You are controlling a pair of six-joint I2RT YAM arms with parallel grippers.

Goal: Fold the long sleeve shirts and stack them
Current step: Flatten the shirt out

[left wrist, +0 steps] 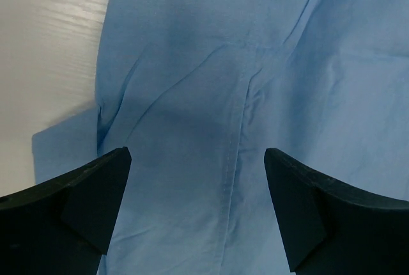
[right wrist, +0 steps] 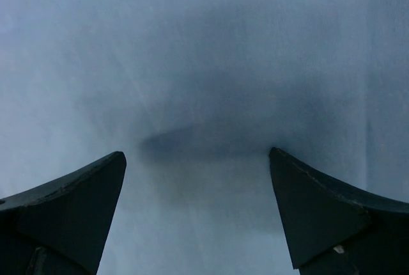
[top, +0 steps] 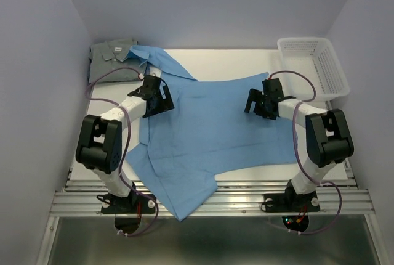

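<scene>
With the left fingers (left wrist: pixel 77 198) and the right fingers (right wrist: pixel 70 204) held wide and empty over the light blue shirt (top: pixel 215 123) spread beneath them, the grey-green shirt (top: pixel 114 55) folded beyond the left pair, too little cloth could be pinched and the fold skewed by drag from the part hanging off the bench (top: pixel 246 61) behind them.

The neck label (top: pixel 118 50) on the grey-green shirt (top: pixel 108 65) is illegibly small.
</scene>
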